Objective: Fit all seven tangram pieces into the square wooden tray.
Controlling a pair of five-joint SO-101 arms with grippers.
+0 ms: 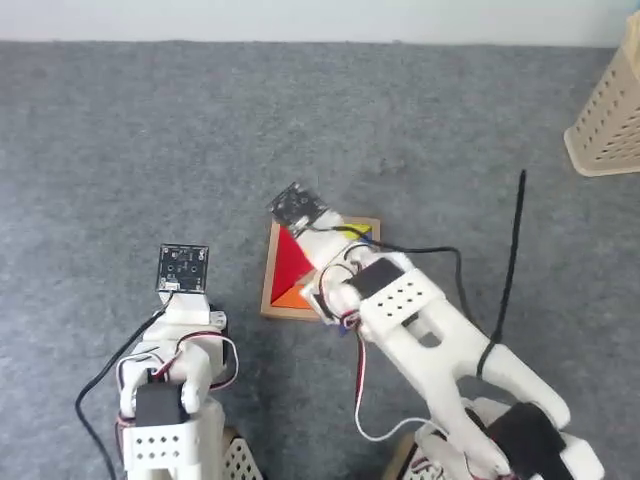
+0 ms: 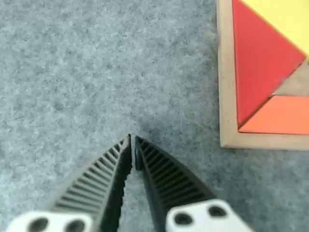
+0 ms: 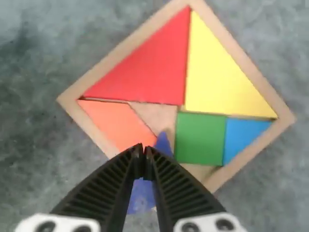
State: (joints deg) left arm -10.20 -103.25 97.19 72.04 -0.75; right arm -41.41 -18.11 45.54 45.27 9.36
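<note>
Grey felt tabletop [image 1: 150, 130]. Right arm [image 1: 450, 340] stretched from the near edge out over the tray; left arm [image 1: 170, 400] folded back at the near left. Beige perforated basket [image 1: 610, 110] at the far right edge, well apart.

Square wooden tray [image 3: 113, 63] mid-table. Seated flat inside: large red triangle [image 3: 145, 72] edge to edge with large yellow triangle [image 3: 217, 77]; orange parallelogram [image 3: 118, 123] along the side below red; green square [image 3: 200, 137] with small blue triangle [image 3: 244, 133] touching it, both under yellow. A patch of bare tray floor [image 3: 157, 116] between red, orange and green.

Indigo piece [image 3: 162, 144] not seated: it lies by the near rim, mostly hidden beneath the right gripper [image 3: 144, 147], shape cannot be told. That gripper is clenched, tips together just above the piece, nothing between them.

Left gripper [image 2: 133, 140] clenched too, holding nothing, over bare felt near the tray's corner, apart from it.
</note>
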